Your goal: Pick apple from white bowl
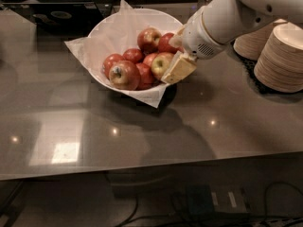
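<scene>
since the gripper (177, 63) sits at the right rim of the bowl (151, 12), against the apple (160, 64), and you cannot tell whether it has a hold, watch for a slip. the apple looks smooth and rests on red apples (124, 74) that could roll if nudged. the paper (80, 48) could drag along too. the apple lies at the pile's right edge. it's near round, with no clear long axis, and its stem end is hidden.

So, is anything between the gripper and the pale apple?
No. In the camera view the gripper sits against the pale apple in the white bowl; nothing shows between them.
</scene>
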Tool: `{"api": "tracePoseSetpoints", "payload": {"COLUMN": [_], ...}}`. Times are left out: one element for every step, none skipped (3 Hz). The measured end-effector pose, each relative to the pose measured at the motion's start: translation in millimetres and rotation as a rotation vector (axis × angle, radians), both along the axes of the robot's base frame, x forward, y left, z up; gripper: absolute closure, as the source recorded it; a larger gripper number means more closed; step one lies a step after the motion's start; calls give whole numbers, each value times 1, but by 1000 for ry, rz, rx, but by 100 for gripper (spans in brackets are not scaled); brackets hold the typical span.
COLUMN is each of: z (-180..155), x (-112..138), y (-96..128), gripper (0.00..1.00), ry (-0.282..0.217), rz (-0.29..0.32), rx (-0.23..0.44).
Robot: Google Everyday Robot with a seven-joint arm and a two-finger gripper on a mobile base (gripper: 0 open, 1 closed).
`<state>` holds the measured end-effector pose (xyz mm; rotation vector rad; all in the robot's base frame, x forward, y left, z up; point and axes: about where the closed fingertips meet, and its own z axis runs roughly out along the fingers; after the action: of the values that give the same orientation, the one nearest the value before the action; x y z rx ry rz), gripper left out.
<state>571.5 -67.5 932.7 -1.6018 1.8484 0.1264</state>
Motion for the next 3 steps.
{"api": "tracePoseSetpoints", "payload": {"z": [-9,-14,-13], "x": [4,8,9], "y": [0,1,1], "gripper": [35,37,37], "ry": [3,-1,0], "rz": [-22,-44,-46], "rx": [-11,-18,-18]}}
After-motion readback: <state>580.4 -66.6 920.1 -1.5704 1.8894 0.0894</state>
